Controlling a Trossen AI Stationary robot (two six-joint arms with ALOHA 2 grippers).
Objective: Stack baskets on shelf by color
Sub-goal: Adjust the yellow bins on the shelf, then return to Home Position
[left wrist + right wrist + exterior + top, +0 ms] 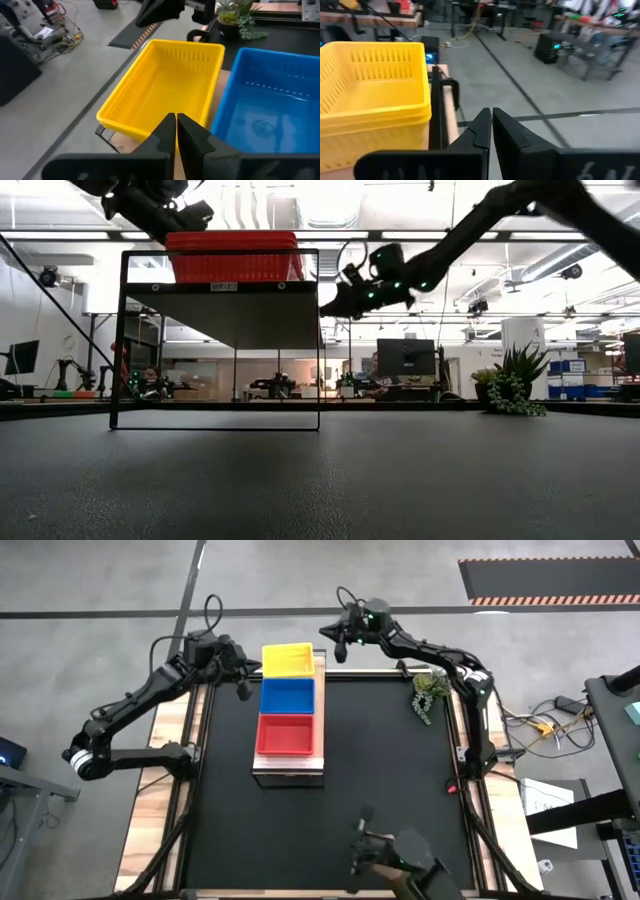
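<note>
A yellow basket (288,660), a blue basket (287,696) and a red basket (286,734) sit in a row on the shelf (288,774), yellow at the far end. My left gripper (243,690) hovers shut just left of the yellow and blue baskets and touches nothing. Its wrist view looks down on the yellow basket (165,85) and blue basket (270,110). My right gripper (340,648) hangs shut in the air to the right of the yellow basket (370,80), level with its rim. The low view shows the red basket (235,255) on the shelf's top.
A small potted plant (430,690) stands at the table's right edge. A person's hand with a dark device is over the near edge. The black tabletop (390,770) to the right of the shelf is open room.
</note>
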